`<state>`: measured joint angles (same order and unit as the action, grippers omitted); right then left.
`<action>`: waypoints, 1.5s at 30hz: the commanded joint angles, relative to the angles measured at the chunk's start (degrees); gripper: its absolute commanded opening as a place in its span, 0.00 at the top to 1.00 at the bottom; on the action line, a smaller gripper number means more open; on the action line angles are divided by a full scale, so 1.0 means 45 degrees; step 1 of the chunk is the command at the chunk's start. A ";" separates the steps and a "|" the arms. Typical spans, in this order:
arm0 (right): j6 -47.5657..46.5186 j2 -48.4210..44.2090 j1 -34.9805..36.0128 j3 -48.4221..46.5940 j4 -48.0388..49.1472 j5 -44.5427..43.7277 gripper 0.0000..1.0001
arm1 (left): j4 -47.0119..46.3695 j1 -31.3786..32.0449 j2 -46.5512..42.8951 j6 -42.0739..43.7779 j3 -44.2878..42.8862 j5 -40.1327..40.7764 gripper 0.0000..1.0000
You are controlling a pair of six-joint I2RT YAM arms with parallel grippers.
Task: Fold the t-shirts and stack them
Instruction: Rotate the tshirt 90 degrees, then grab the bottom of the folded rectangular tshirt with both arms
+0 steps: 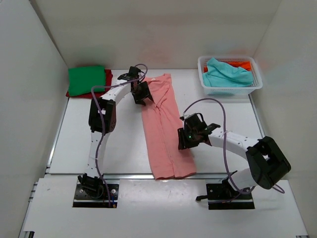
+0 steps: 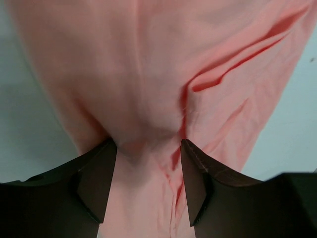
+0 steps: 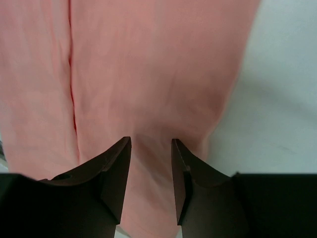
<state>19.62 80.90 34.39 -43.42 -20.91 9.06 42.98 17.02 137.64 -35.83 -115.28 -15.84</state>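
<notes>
The salmon-pink t-shirt (image 1: 161, 124) lies on the table folded into a long narrow strip, running from far centre to the near edge. My left gripper (image 1: 142, 95) is down on its far left edge. In the left wrist view its jaws stand apart (image 2: 148, 144) with wrinkled pink cloth (image 2: 148, 74) between and under them. My right gripper (image 1: 184, 139) is at the strip's right edge, lower down. In the right wrist view its jaws stand a little apart (image 3: 151, 141) over smooth pink cloth (image 3: 148, 64).
A folded green t-shirt (image 1: 86, 80) lies on a red one (image 1: 108, 78) at the far left. A white lattice basket (image 1: 230, 90) at the far right holds a teal t-shirt (image 1: 225, 74) and an orange one (image 1: 242, 64). White walls enclose the table.
</notes>
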 commanded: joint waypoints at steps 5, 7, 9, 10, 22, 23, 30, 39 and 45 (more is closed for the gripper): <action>0.1577 0.0670 0.1553 0.0744 0.1284 0.1051 0.64 | 0.1989 -0.0186 0.3252 0.0541 -0.5305 0.0237 0.36; 0.1617 0.1509 0.1848 0.0315 0.1482 0.1228 0.65 | 0.2653 -0.0381 0.4327 0.0405 -0.7227 -0.0034 0.36; 0.1462 0.1960 0.1850 -0.0134 0.1579 0.1268 0.64 | 0.2539 -0.0693 0.4939 0.0093 -0.8382 -0.0423 0.36; 0.1403 0.2369 0.1753 -0.0446 0.1521 0.1249 0.64 | 0.2152 -0.0734 0.5017 -0.0005 -0.8288 -0.0697 0.36; -0.0726 0.0326 -0.0160 -0.2675 -0.1563 0.0604 0.61 | 0.3211 -0.0735 -0.0013 0.0906 -0.6400 -0.2035 0.28; -0.0610 -0.0045 -0.0162 -0.2695 -0.1681 0.0469 0.57 | 0.3531 -0.0522 -0.0582 0.1280 -0.5156 -0.1815 0.28; 0.2141 -0.2077 0.0322 -0.0882 -0.1955 0.0742 0.43 | -0.0171 0.0047 -1.0475 0.0994 1.0129 -0.0661 0.25; 0.6611 -0.4266 0.2142 0.2807 -0.1236 0.0897 0.51 | -0.1676 0.3170 -1.5176 -0.0863 1.6356 0.0296 0.23; 0.7846 -0.3528 0.2415 0.3105 -0.0473 0.0936 0.51 | -0.1992 0.3446 -1.5236 -0.1040 1.7609 0.1038 0.23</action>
<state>49.04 63.94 43.99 -28.49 -28.14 13.32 38.61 32.34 71.02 -38.74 -37.28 -13.91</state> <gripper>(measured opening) 0.495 0.771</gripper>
